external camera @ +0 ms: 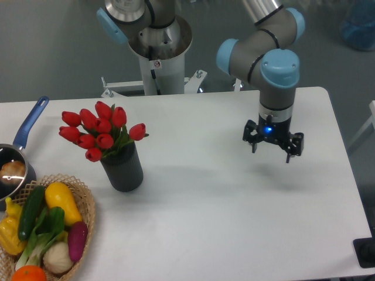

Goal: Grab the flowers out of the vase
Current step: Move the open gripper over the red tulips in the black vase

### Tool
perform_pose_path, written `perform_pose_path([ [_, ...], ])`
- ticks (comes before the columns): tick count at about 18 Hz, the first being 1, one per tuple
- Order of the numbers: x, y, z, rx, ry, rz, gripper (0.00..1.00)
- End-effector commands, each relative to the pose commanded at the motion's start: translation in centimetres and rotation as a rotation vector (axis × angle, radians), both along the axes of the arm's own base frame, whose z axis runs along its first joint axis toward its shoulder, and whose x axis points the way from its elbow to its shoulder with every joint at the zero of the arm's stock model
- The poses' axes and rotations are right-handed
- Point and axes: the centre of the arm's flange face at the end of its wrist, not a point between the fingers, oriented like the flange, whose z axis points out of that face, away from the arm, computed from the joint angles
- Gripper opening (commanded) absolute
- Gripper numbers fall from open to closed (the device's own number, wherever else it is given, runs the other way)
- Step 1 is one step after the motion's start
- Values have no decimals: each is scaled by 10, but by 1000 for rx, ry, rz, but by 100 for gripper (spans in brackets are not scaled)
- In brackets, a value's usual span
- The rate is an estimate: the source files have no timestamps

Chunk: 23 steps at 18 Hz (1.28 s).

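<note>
The gripper (271, 149) hangs over the right half of the white table (234, 222), pointing straight down, with its two dark fingers (254, 144) spread apart and nothing between them. A small blue light glows on the gripper body just above the fingers. The fingers do not touch the table; a faint shadow lies on the tabletop a little below and to the right of them. Above the gripper rises the arm's wrist, grey with a light blue cap (280, 66), and further grey and blue joints lead up and out of the top of the view.

The flowers (101, 130), a bunch of red tulip buds with green leaves, stand in the vase (123, 170) on the left half of the table, well apart from the gripper. The buds fan out above the vase's mouth, one of them leaning to the right. The vase is a dark grey cylinder standing upright.

Just beside the vase, at the lower left corner, sits a wicker basket (87, 206) holding a yellow squash (62, 202), a cucumber (31, 212), a purple vegetable (77, 240), an onion (58, 257) and an orange fruit (28, 274) at the bottom edge. At the left edge above it is a saucepan (12, 170) with a blue handle (31, 120) pointing up and right. Behind the table stands the arm's round metal base (158, 41).
</note>
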Motion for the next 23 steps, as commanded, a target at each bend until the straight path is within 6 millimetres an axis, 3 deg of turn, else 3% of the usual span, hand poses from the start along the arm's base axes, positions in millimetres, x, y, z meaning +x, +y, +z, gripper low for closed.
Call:
perform_pose_path([
  [13, 94, 50, 53, 99, 38, -172, 100],
  [15, 116, 59, 62, 122, 39, -211, 100],
  [20, 162, 61, 70, 131, 46, -264, 100],
  [23, 179, 63, 82, 147, 60, -280, 100],
])
